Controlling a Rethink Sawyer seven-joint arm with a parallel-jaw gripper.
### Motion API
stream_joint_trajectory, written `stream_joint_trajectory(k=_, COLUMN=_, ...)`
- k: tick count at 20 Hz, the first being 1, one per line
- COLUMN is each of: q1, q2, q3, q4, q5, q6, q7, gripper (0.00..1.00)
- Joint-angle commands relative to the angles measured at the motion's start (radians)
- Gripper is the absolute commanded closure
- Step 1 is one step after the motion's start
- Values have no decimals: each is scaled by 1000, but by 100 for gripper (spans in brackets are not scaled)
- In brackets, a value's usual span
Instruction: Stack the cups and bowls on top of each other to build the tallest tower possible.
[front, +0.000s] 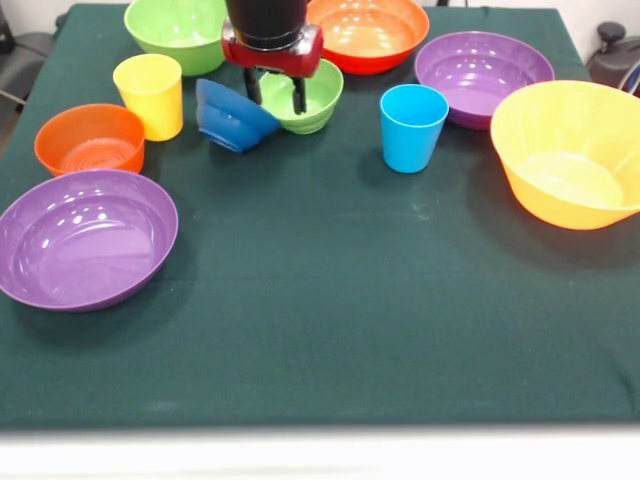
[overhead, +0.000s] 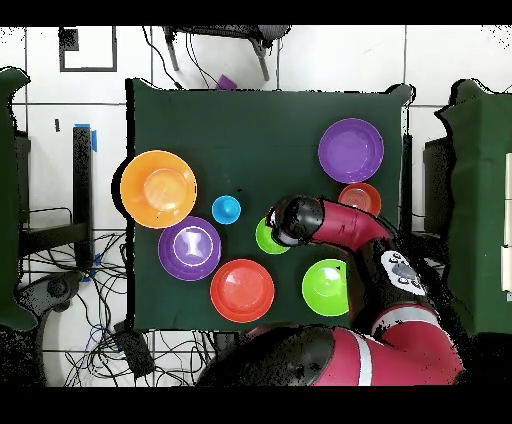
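Note:
My gripper (front: 275, 93) hangs at the far middle of the table, open. One finger is inside the small green bowl (front: 312, 104) and the other is outside its rim, beside the small dark blue bowl (front: 232, 116). The blue bowl is tilted and leans towards the green one. The yellow cup (front: 150, 95) stands left of them and the light blue cup (front: 413, 125) stands to the right. The big orange bowl (front: 570, 150) stands open side up at the right. In the overhead view the gripper (overhead: 290, 220) is next to the small green bowl (overhead: 266, 238).
A large green bowl (front: 175, 30) and a red-orange bowl (front: 368, 32) stand at the far edge. One purple bowl (front: 482, 75) is at the far right and another (front: 85, 235) at the near left. A small red-orange bowl (front: 90, 140) is at the left.

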Motion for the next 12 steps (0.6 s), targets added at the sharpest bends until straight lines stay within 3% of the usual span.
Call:
stream_joint_trajectory(k=1, q1=19, q2=42, q3=41, q4=-122, q5=-76, q6=-21, q7=-19, gripper=0)
stream_joint_trajectory(k=12, q1=-1, q2=53, q3=58, q4=-175, q5=-83, q6=26, q7=-50, gripper=0)
